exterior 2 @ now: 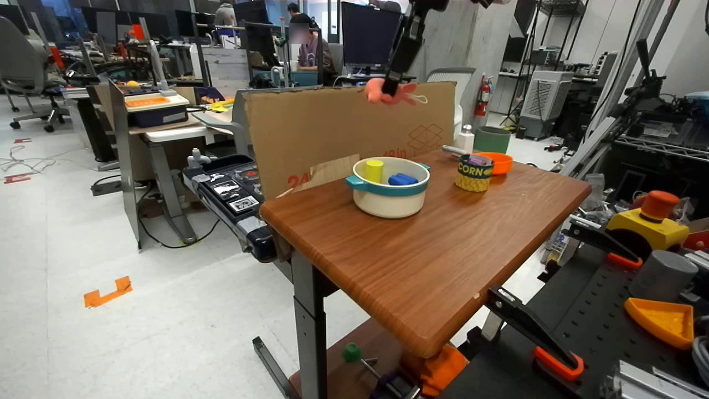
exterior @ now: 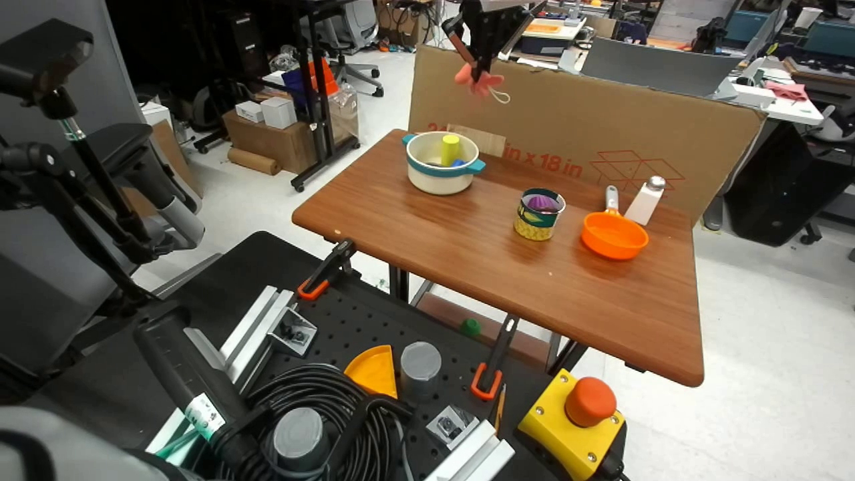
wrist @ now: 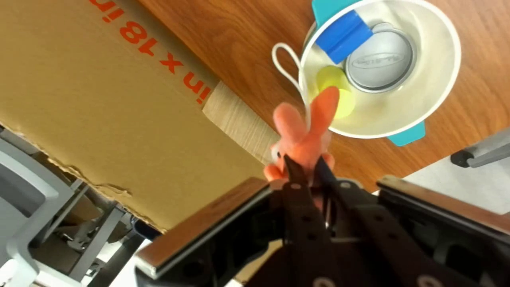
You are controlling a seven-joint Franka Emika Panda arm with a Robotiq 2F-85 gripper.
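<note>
My gripper (wrist: 303,160) is shut on a soft pink toy (wrist: 305,145) with long ears and a white cord loop (wrist: 283,65). In both exterior views the toy (exterior: 479,81) hangs in the air well above the table, in front of the cardboard's top edge. Below stands a cream pot (exterior 2: 390,205) with teal handles. Inside the pot are a yellow cylinder (wrist: 344,104), a blue block (wrist: 344,36) and a grey round lid-like piece (wrist: 380,59). From the wrist camera, the toy's ears overlap the pot's rim and the yellow cylinder. The fingers partly hide the toy's body.
On the wooden table (exterior: 401,220) are a corn can (exterior 2: 473,178) holding something purple (exterior: 542,203), an orange pan (exterior: 614,239) and a white shaker (exterior: 645,202). A cardboard wall (exterior: 601,137) borders the back. Clamps (exterior: 491,361) grip the front side.
</note>
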